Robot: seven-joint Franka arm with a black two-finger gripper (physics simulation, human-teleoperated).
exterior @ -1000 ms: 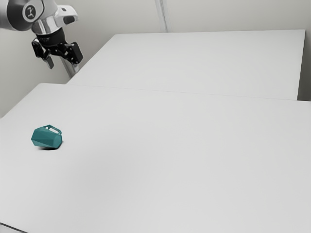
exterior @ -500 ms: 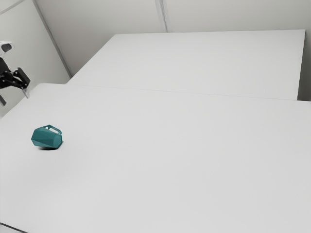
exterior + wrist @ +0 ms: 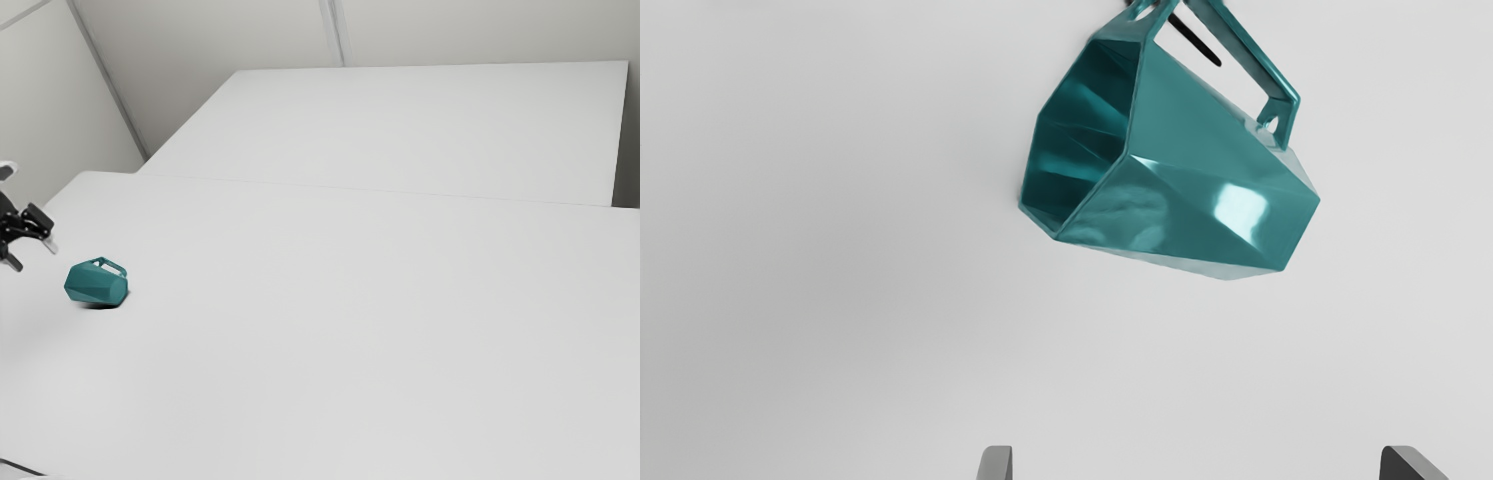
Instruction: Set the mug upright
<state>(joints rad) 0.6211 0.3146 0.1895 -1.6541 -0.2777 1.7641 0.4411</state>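
At the exterior view's left, the black two-finger claw [image 3: 34,257] hangs raised and released, its two fingertips wide apart with nothing between them. The teal faceted mug with an angular handle [image 3: 95,284] lies on its side near the claw, just ahead of the fingertips and apart from them, resting on the smooth white worktop [image 3: 350,350].

Its wide open mouth [image 3: 1083,140] comes first, at the end nearer the exterior view's left; the body narrows from there toward the base. The handle [image 3: 1248,55] is on the side of the body away from the fingertips.

The mug looks stiff and probably fairly light, ceramic or hard plastic, so squeezing should not bend it, though a hard knock could chip it. The glossy, slanted facets may slip or roll under an uneven pinch. I would take hold across the body around its middle, one finger on each side, clear of the handle, then lift and tilt it until the base faces down. The thin handle alone would likely let the body swing.
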